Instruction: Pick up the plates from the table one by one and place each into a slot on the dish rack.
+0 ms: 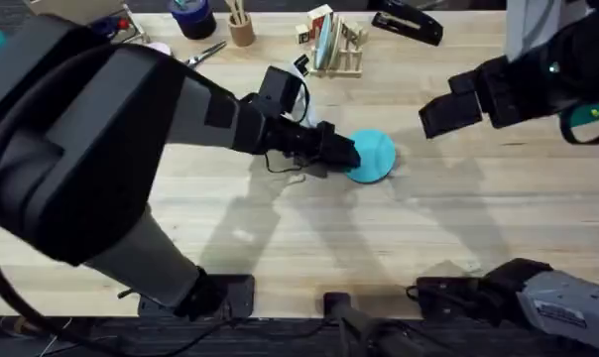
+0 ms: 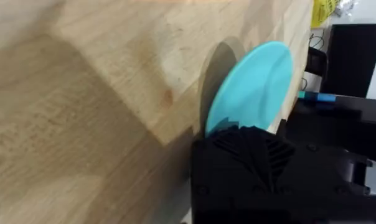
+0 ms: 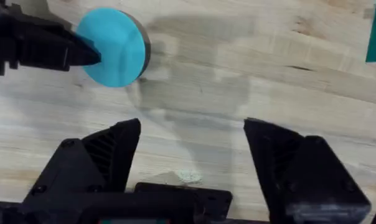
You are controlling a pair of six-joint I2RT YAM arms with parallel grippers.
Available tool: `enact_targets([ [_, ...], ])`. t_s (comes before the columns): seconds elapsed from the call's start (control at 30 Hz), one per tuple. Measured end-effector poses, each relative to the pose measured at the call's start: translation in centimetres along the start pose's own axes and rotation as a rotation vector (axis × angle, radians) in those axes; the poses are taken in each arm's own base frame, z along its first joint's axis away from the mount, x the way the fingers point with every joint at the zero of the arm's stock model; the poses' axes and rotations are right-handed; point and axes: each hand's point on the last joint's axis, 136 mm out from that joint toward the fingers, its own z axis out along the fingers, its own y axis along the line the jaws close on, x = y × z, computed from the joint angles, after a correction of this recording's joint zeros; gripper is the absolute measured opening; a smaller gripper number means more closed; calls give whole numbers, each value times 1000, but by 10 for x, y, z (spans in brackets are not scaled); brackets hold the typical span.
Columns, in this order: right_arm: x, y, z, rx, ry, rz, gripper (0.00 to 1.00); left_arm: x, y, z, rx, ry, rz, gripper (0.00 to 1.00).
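Observation:
A turquoise plate (image 1: 374, 156) sits mid-table, tilted up on its edge in the left wrist view (image 2: 258, 81). My left gripper (image 1: 349, 156) reaches across from the left and is shut on the plate's near rim, one black finger (image 2: 244, 162) covering its lower part. The right wrist view shows the plate (image 3: 113, 46) with that gripper (image 3: 82, 55) pinching its side. My right gripper (image 1: 446, 109) hovers to the right of the plate, open and empty (image 3: 191, 149). The dish rack (image 1: 347, 59) stands at the back centre with a pale plate (image 1: 324, 42) upright in a slot.
A wooden cup of sticks (image 1: 242, 28), a dark cup (image 1: 192, 18) and scissors (image 1: 208, 52) line the table's back edge, left of the rack. A black tool (image 1: 409, 22) lies to its right. A small pale scrap (image 3: 187, 176) lies on the wood.

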Motion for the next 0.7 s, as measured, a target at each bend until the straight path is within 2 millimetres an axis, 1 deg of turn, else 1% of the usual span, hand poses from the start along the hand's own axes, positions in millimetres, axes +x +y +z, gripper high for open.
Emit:
enact_targets([
  [0.23, 0, 1, 0, -4, 1, 3, 993, 0, 0, 0, 0, 0, 0, 42],
  [0.33, 0, 3, 2, -38, 6, 23, 995, 0, 0, 0, 0, 0, 1, 42],
  [0.5, 2, 1, 17, -116, 39, 113, 995, 0, 0, 0, -3, -2, 1, 42],
  [0.7, 2, 7, 34, -258, 52, 169, 995, 0, 1, 0, -4, -2, 1, 42],
])
